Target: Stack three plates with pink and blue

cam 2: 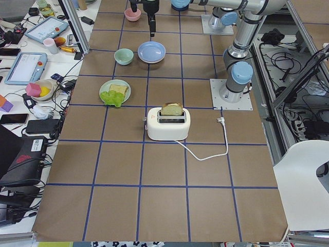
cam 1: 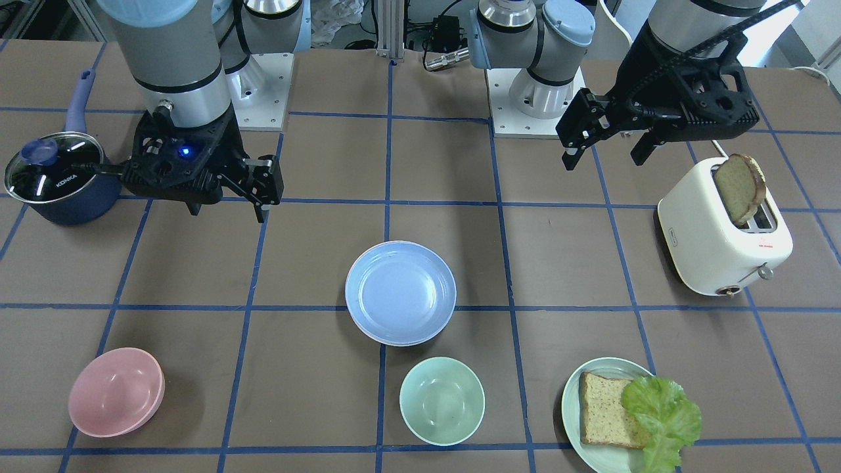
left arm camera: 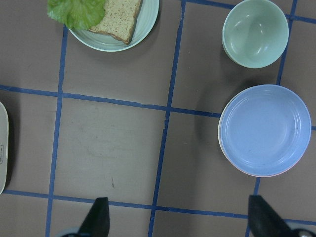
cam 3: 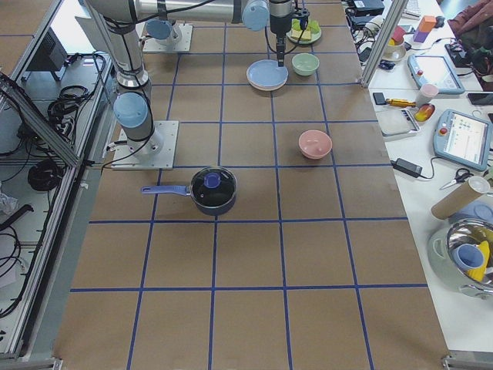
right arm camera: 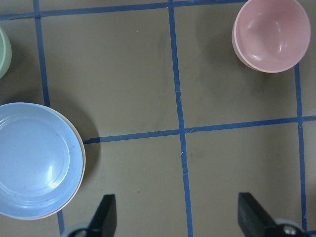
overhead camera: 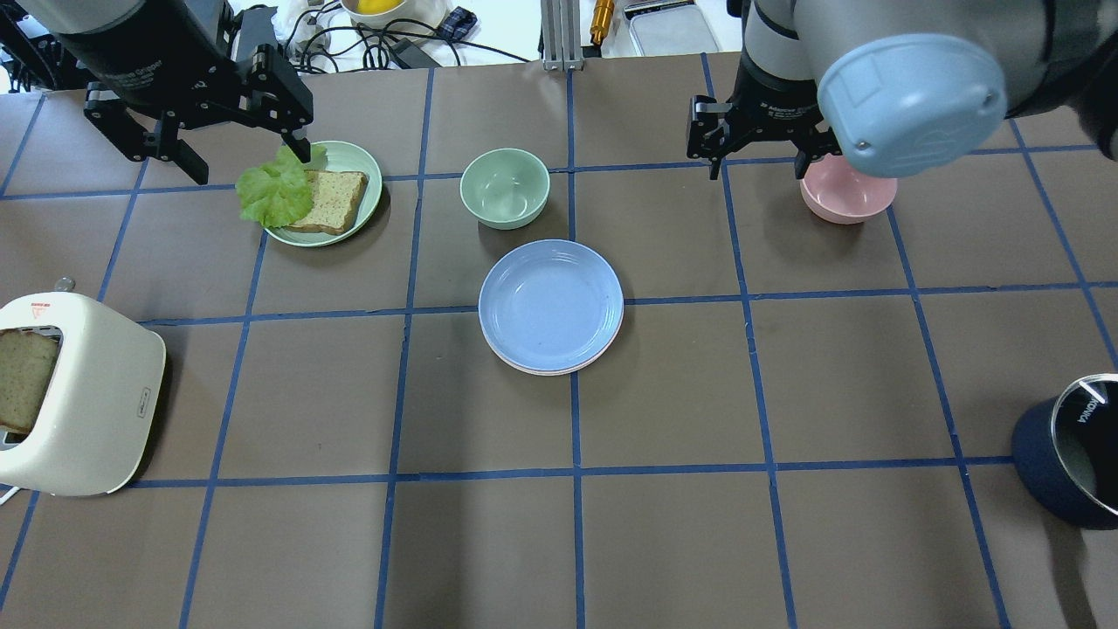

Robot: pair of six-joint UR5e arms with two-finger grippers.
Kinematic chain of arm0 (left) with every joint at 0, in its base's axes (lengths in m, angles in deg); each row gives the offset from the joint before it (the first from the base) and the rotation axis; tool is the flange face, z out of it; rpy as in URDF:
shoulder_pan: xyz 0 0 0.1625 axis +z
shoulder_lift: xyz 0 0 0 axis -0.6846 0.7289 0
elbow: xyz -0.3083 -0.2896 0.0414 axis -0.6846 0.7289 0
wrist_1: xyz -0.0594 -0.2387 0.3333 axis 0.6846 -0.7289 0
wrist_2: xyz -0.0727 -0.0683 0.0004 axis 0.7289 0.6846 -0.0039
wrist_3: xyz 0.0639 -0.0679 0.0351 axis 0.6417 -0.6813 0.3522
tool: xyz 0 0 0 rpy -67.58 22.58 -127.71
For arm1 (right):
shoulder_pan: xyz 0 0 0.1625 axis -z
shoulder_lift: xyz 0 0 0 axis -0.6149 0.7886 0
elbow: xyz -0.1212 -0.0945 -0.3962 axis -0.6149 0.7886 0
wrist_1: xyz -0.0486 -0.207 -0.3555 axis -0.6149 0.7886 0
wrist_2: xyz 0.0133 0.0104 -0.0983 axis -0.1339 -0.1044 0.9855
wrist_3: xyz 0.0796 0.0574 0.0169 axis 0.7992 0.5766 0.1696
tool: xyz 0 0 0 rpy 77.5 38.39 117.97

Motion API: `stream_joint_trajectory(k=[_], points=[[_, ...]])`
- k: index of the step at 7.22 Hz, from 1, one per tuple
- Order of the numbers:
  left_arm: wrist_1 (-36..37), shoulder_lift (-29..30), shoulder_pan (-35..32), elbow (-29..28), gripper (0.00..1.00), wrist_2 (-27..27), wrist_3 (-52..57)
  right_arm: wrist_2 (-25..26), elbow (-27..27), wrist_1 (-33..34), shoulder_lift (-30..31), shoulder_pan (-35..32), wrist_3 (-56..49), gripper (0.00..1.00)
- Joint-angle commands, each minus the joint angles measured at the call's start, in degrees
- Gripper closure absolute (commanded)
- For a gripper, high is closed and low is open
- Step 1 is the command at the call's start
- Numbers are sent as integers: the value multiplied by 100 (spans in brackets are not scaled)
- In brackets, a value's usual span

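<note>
Since the blue plate (overhead camera: 550,306) already sits on top of the pile in the middle of the counter (overhead camera: 786,393), I'd say you're at the very tail end of this one. Peeking out under its near edge is a thin pale rim, which looks like the pink plate (overhead camera: 546,372). Whether the cream one is at the bottom I honestly can't tell, the sliver's just too thin in every view. The pile looks nested and level, near the mint bowl (overhead camera: 505,186) but not touching it.

Both arms are up off the counter and well apart from the pile. Your left gripper (overhead camera: 249,166) hangs over by the mint plate (overhead camera: 362,166) with the bread (overhead camera: 332,199) and lettuce (overhead camera: 272,188), jaws wide apart, nothing in them. Your right gripper (overhead camera: 758,168) hangs by the pink bowl (overhead camera: 845,192), jaws spread too, also empty. Both wrist views show only bare counter between them.

So my read: stacking's done, or one check away. Next move is nothing fancy. Confirm there are three rims in that pile, and if so just park the arms. If one's missing you'd have to hunt for it, since no view shows a spare shallow plate besides the mint one with the food.
</note>
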Motion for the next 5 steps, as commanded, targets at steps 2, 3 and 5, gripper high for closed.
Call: stream_joint_trajectory(k=[2,3,5], points=[[-3,-3,-5,0,0,-2,4,-336,-33,-651,101,16,-524,3],[-3,-3,-5,0,0,-2,-5,-381,-33,-690,110,16,-690,0],[-3,-3,-5,0,0,-2,-5,-391,-33,-690,188,16,-832,0]])
